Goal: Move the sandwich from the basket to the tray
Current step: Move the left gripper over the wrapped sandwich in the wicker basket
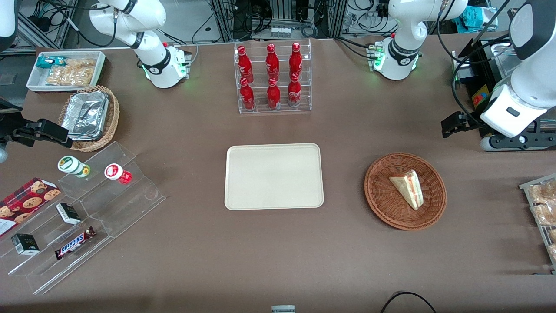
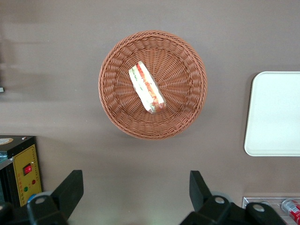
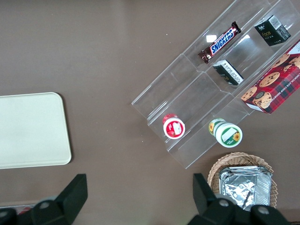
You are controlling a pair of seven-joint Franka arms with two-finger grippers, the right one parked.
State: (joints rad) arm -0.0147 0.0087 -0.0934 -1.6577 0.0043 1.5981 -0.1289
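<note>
A: Front view first. Sandwich (image 1: 407, 188) lying in the reddish wicker basket (image 1: 382, 198), filling edge turned toward the working arm's end of the table, off-centre toward that same side of the weave.

B: Confirmed from the left wrist view. Sandwich (image 2: 146, 86) wholly inside the basket (image 2: 187, 56) rim, striped cut edge facing up, bare weave all round it.

A: Tray (image 1: 273, 176)?

B: Flat on the brown table (image 1: 260, 252), nothing on it, well apart from the basket, with open cloth between the two rims. Bottle rack (image 1: 273, 77) farther from the front camera than the tray, also well apart.

A: Gripper (image 1: 454, 124)?

B: Up in the air, farther from the front camera than the basket and toward the working arm's end. In the wrist view, gripper (image 2: 136, 192) spread wide, fingers (image 2: 70, 187) holding nothing, only bare table showing between them.

A: Anything crowding the basket?

B: Black box (image 2: 21, 168) with a red switch near, not touching. Snack bags (image 1: 543, 204) at the table's edge, apart from the rim.
</note>
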